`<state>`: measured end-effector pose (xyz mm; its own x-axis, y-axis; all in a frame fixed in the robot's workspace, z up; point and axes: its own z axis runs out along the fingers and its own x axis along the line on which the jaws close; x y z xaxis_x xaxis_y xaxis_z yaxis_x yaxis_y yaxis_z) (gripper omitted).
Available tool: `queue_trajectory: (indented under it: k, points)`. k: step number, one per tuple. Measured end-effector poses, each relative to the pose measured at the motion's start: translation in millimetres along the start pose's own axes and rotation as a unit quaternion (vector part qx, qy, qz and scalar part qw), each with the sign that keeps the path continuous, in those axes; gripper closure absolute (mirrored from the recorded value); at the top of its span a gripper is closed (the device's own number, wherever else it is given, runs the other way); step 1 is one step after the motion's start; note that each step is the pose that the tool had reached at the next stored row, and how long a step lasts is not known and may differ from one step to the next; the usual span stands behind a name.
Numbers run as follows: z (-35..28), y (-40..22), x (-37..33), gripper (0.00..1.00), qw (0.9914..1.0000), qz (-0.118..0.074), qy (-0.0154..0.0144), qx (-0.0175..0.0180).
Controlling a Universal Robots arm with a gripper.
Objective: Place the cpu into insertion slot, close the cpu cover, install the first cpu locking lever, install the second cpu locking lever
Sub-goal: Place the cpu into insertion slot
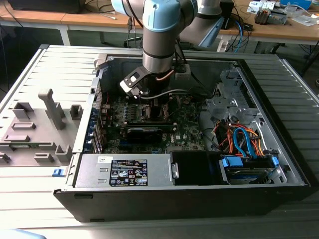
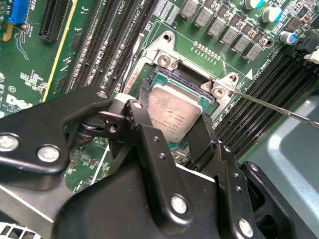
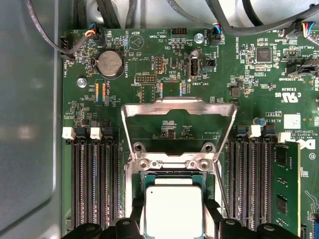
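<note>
My gripper is shut on the cpu, a silvery square chip, with one black finger on each of two opposite edges. The chip lies level, right over the insertion slot, whose dark frame and metal rim show around it; I cannot tell whether it is seated. In the first wrist view the cpu sits between the fingertips over the insertion slot. The cpu cover stands flipped open beyond the socket. A thin wire locking lever sticks out unlatched beside the socket. In the exterior view the gripper is low inside the computer case.
Black memory slots flank the socket on both sides, one holding a green memory stick. The green motherboard lies in the open case with a power supply in front and a drive bay with cables at the exterior view's right.
</note>
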<state>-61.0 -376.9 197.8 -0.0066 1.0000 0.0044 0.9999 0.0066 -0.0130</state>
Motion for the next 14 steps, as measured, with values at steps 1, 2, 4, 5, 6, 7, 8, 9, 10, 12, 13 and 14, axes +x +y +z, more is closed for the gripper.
queue_trajectory:
  k: [1,2,4,5,6,7,8,9,10,12,13,14]
  points:
    - [0.5,0.1,0.3,0.45,1.00000,0.000,0.0010,-0.0002]
    - [0.5,0.1,0.3,0.44,1.00000,0.000,0.0008,-0.0003]
    - [0.2,0.0,0.0,0.38,1.00000,0.000,0.0001,-0.0002]
    - [0.1,0.0,0.0,0.38,1.00000,0.000,0.0000,0.0000]
    - [0.1,0.0,0.0,0.38,1.00000,0.000,0.0000,0.0000]
    - [0.1,0.0,0.0,0.38,1.00000,0.000,0.0000,0.0000]
    - [0.1,0.0,0.0,0.38,1.00000,0.000,0.0000,0.0000]
    - [-0.2,0.0,0.0,0.38,1.00000,0.000,0.0000,0.0000]
    - [-1.8,-0.1,0.0,0.38,1.00000,0.000,0.0000,0.0000]
    - [-8.8,-0.1,0.1,0.38,1.00000,0.000,0.0001,0.0000]
    - [-13.3,-0.2,0.1,0.38,1.00000,0.000,0.0001,0.0000]
    - [-15.6,-0.2,0.1,0.38,1.00000,0.000,0.0001,0.0000]
